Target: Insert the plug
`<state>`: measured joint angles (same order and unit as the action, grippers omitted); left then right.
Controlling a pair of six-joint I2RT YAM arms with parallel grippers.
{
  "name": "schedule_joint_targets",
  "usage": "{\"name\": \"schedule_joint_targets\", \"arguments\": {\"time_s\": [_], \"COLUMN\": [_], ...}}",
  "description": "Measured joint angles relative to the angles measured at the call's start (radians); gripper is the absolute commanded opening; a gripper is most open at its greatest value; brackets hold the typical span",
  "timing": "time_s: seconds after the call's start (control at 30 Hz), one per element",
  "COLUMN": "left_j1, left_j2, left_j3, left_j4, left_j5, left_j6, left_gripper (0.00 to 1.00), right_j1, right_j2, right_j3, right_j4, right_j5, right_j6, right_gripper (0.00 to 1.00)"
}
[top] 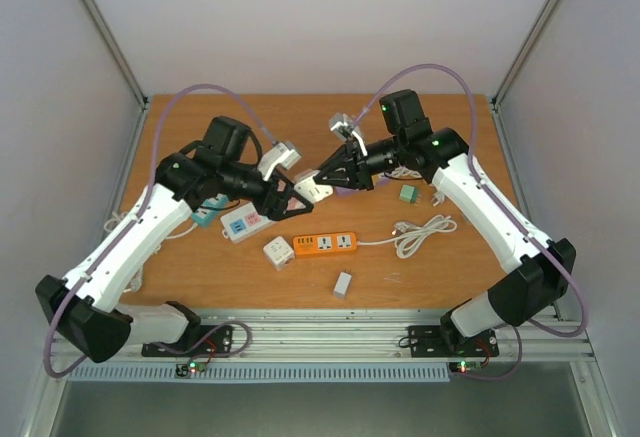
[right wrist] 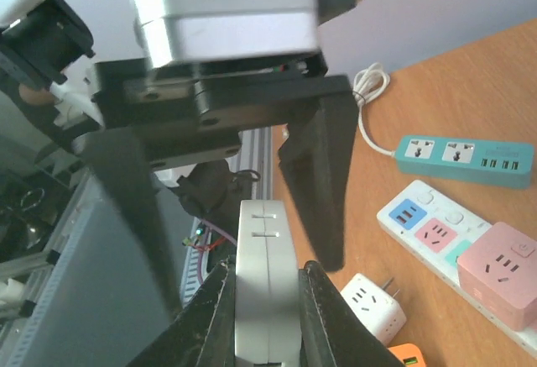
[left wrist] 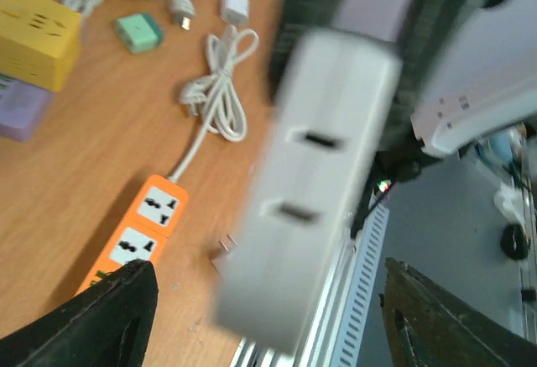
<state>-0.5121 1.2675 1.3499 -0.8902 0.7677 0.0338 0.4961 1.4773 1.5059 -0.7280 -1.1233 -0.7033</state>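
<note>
Right wrist: claw (right wrist: 267, 310) pinches smooth white boxy adapter (right wrist: 266, 249).

1. In the left wrist view the white adapter (left wrist: 310, 182) is blurred, and its lower end is not sharp enough to read.
2. There a finger (left wrist: 101, 317) of the left hand (left wrist: 268, 275) hides the near end of the orange power strip (left wrist: 143, 233).
3. The left edge cuts off the yellow cube (left wrist: 33, 35) and the purple block (left wrist: 21, 111).
4. In the right wrist view the bottom edge cuts off the adapter's lower part.
5. From above, the adapter is too small to show detail.
</note>
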Motion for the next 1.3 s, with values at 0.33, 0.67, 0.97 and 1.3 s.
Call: {"name": "schedule_joint_targets", "arguments": {"time_s": [0.33, 0.67, 0.97, 1.3], "left_j1": [-0.046, -0.068, -0.069, -0.079], "left_j2": [0.052, 0.136, 0.135, 0.133], "left_j3": [0.023, 0.085, 0.085, 0.084], "left_j4": [-0.029, -0.074, -0.088, -0.077], "left_j5": [0.008, 0.052, 0.08, 0.137], "left_j6": [0.037, 0.0, 0.003, -0.03], "left_gripper": [0.53, 0.32, 0.33, 0.17], "right_j1": [0.006, 0.025, 0.031, 0.041], "right_j2": [0.059, 0.061, 0.065, 0.071], "right_j3": [0.032, 0.047, 0.048, 0.068], "right_j4": [-0.159, -0.183, -0.18, -0.145], "right_j5": [-0.01, 0.004, -0.009, -0.053], "right_j6": [-0.136, -0.154, -0.134, -0.093], "right_gripper": [0.01, 0.01, 0.01, 0.04]}}
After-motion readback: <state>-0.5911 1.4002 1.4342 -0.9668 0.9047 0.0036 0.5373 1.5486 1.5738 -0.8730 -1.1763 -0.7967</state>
